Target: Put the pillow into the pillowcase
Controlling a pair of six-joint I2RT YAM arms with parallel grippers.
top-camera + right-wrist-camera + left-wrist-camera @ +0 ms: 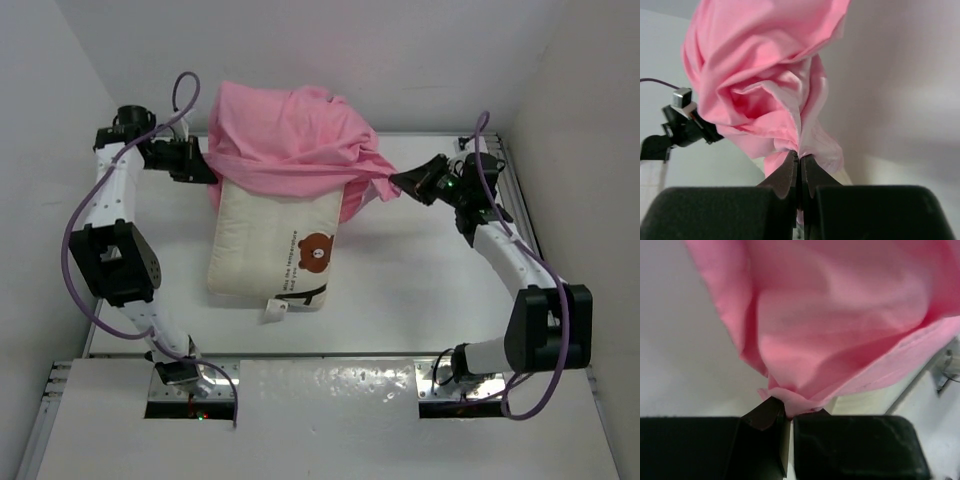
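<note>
Loosely over far end of pillow [268, 248], pillowcase [290, 140] pinched by left fingers [766, 415] and right fingers [785, 175].

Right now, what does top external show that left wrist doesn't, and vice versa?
Top external only: the pillow with its bear patch, its far end under the draped pillowcase, and the right gripper shut on the fabric's right side. Left wrist only: a close-up of the left gripper pinching a small bunched fold. Both: the pink pillowcase held by the left gripper.
</note>
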